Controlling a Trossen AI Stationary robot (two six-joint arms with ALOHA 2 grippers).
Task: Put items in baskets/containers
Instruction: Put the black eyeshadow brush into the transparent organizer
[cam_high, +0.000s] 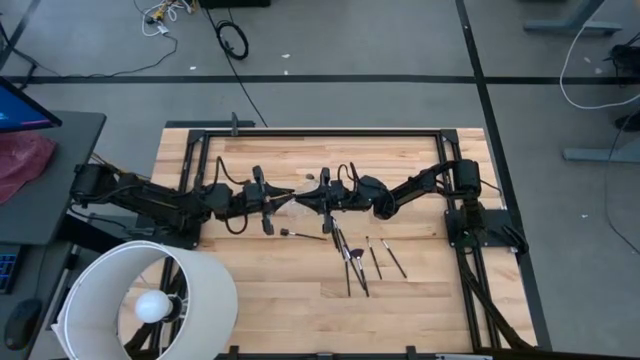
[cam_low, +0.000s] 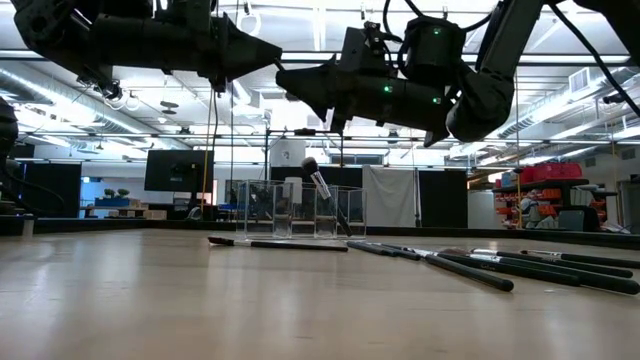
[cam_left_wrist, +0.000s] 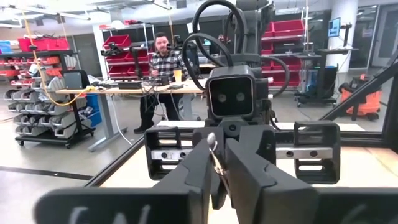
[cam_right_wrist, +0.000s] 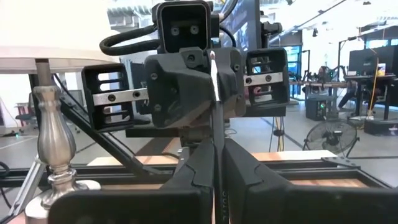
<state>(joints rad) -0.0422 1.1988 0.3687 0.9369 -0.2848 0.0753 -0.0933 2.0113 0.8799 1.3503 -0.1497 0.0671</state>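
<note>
- The left pincer (cam_high: 287, 199) and right pincer (cam_high: 306, 198) meet tip to tip above the worktop (cam_high: 420, 290), both closed on one slim dark-handled makeup brush (cam_right_wrist: 215, 118).
- Small clear plastic cup (cam_low: 340, 212) stands below, nearer the right arm.

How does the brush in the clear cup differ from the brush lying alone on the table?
The brush in the cup leans tilted, bristles up; the lone brush lies flat on the table. The first sits inside the clear cup, the second outside it. Both are slim and dark.
</note>
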